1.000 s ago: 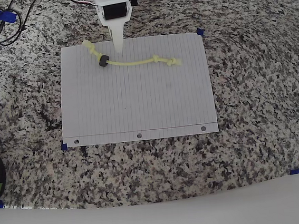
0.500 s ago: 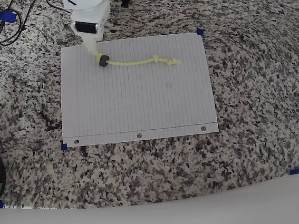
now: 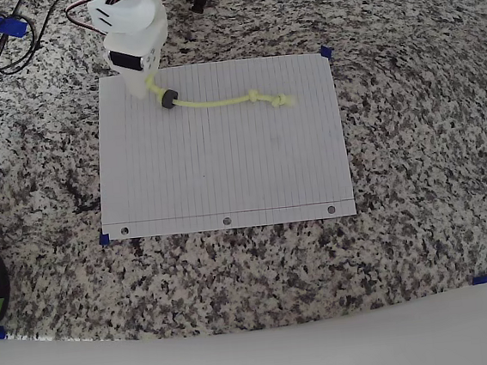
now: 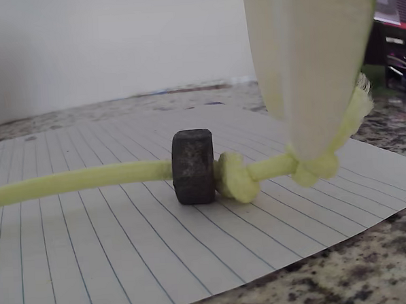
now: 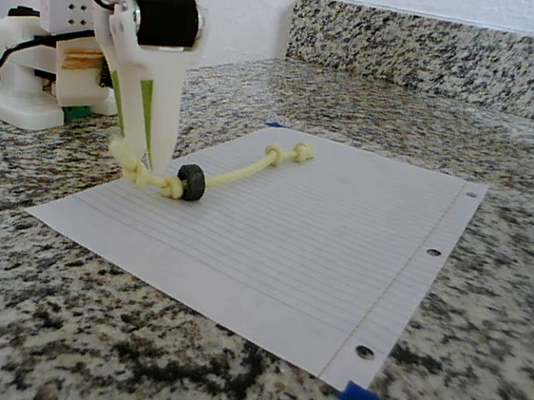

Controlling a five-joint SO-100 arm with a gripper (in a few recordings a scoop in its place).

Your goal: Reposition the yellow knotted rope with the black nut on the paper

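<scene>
At the paper's (image 3: pixel 224 158) far corner your end effector (image 5: pixel 144 163) pinches the yellow knotted rope's (image 3: pixel 218 102) frayed end; a hurried drag could slip it free.

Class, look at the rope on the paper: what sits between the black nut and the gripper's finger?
In the wrist view, a small knot in the yellow rope lies beside the black nut, then a short stretch of cord reaches the gripper.
</scene>
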